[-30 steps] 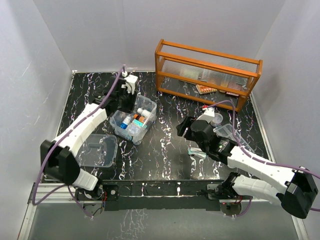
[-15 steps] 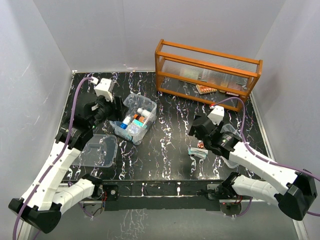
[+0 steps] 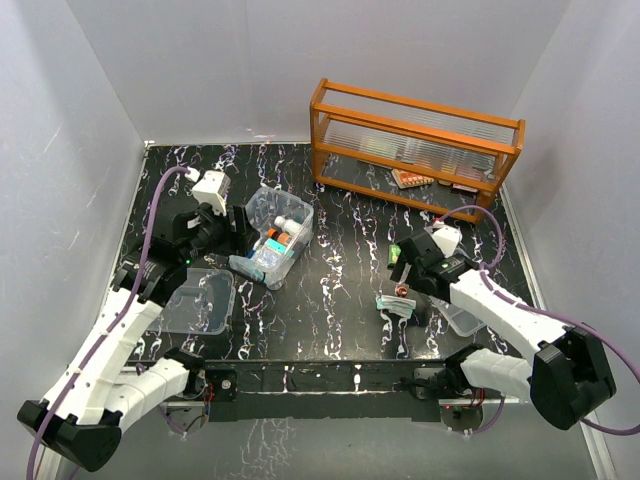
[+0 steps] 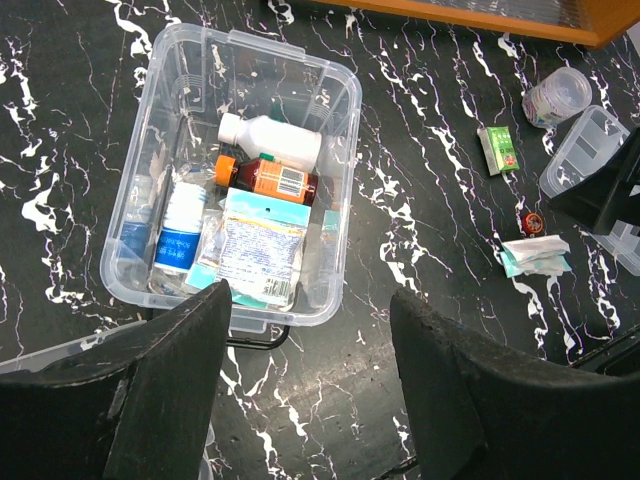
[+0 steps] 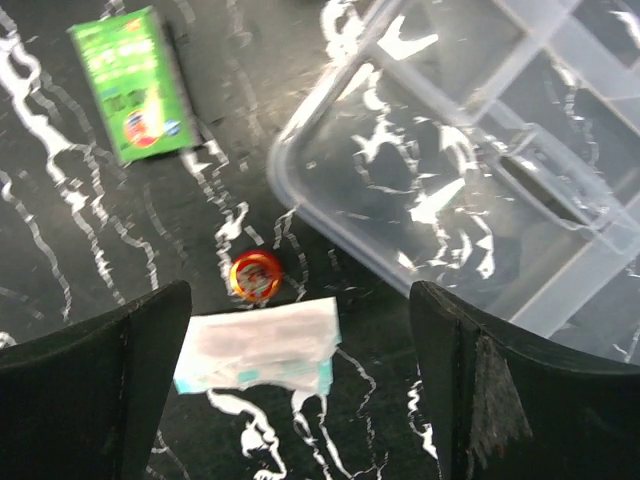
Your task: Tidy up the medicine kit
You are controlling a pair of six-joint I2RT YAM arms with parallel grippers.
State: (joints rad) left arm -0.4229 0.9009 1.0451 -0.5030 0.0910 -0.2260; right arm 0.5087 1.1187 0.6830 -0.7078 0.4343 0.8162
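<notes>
Left gripper (image 4: 308, 300) is held spread and empty above the medicine kit (image 4: 342, 92), right gripper (image 5: 298, 295) spread and empty over a white packet (image 5: 262, 345).

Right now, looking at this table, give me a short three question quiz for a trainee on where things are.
1. True or false: the lid is on the clear box.
2. Which of these lies on the table outside the box? A. green carton B. white bottle C. orange bottle
3. Which is nearer the small red tin: the left gripper or the right gripper?

Key:
1. False. The lid lies on the table beside the box.
2. A.
3. The right gripper.
</notes>
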